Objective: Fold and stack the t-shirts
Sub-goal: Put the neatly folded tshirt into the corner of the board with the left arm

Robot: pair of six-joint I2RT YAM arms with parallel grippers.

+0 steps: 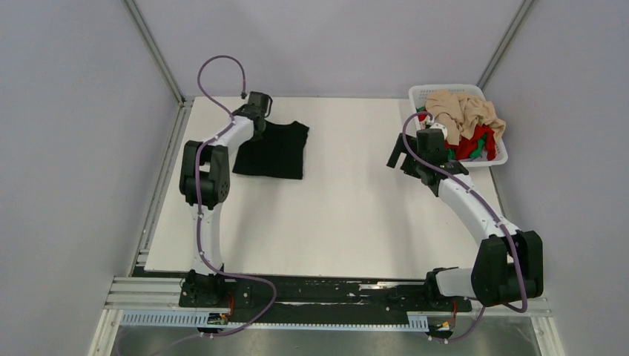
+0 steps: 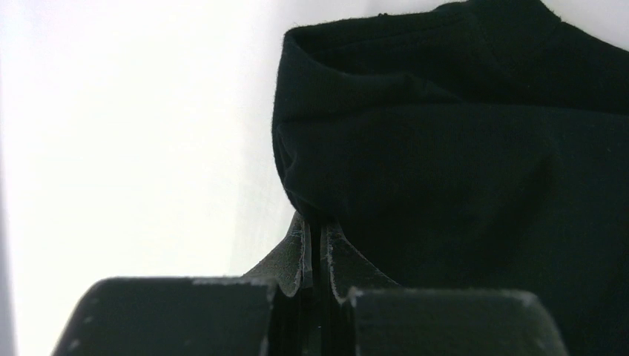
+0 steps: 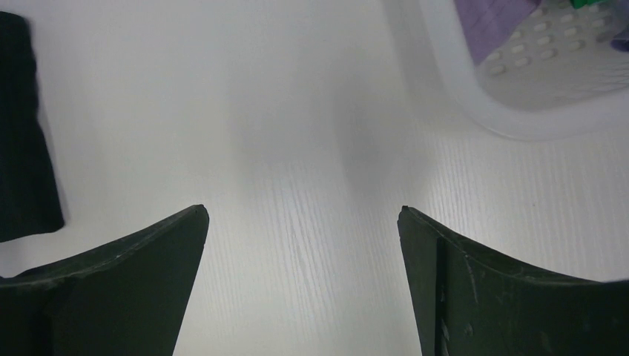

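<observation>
While the left claw (image 2: pixel 317 224) pinches the folded black shirt (image 1: pixel 273 152) at its edge, the right claw (image 3: pixel 303 210) gapes wide, empty, over the worktop (image 1: pixel 341 215) beside the basket (image 3: pixel 508 122).

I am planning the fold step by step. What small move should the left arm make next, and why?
Probably drag the whole folded black t-shirt toward the table's far left corner. The left gripper is shut on cloth at the shirt's far left corner, a sleeve sticks out on the far right, and the right gripper hangs open, apart from the shirt.
</observation>
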